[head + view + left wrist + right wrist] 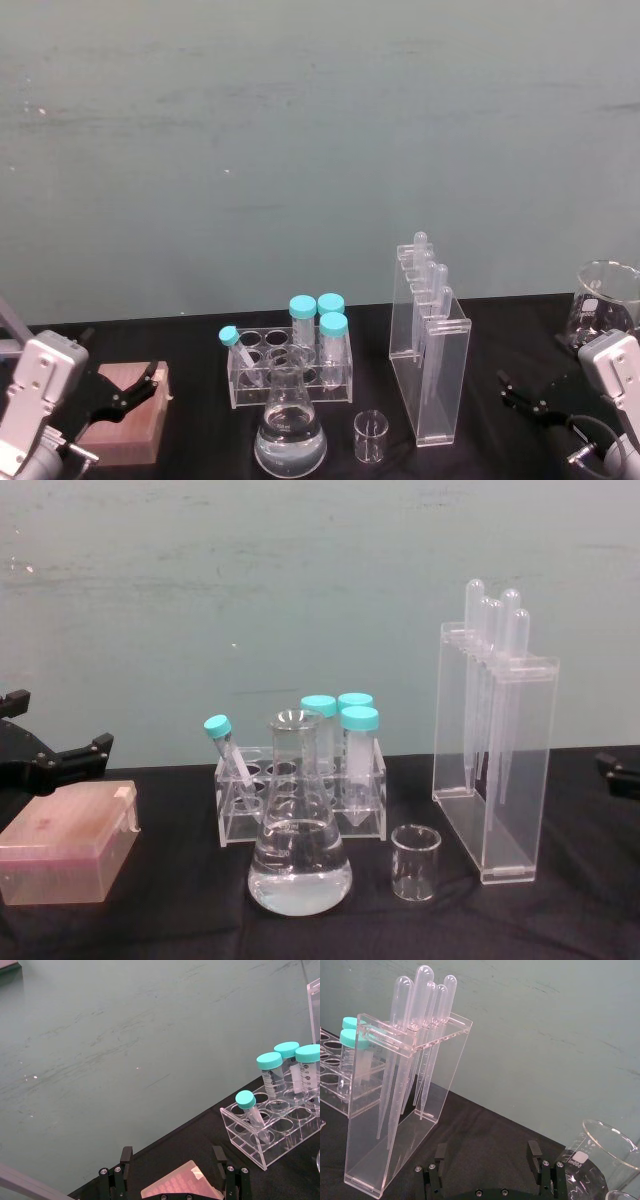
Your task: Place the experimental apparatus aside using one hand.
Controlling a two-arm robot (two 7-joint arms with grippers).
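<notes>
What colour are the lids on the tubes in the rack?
The lids are turquoise, a blue-green. They show best in the left wrist view.

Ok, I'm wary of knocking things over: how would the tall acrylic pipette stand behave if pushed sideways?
The pipette stand looks tall on a narrow base, so a high push would probably tip it rather than slide it. Its clear walls look rigid and smooth, likely slippery to pinch. The pipettes hang loose from the top and may swing.

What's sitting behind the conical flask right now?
A clear tube rack stands right behind the conical flask, holding four teal-capped tubes. From the chest view, the flask covers the rack's middle front, so those wells' contents are hidden.
</notes>
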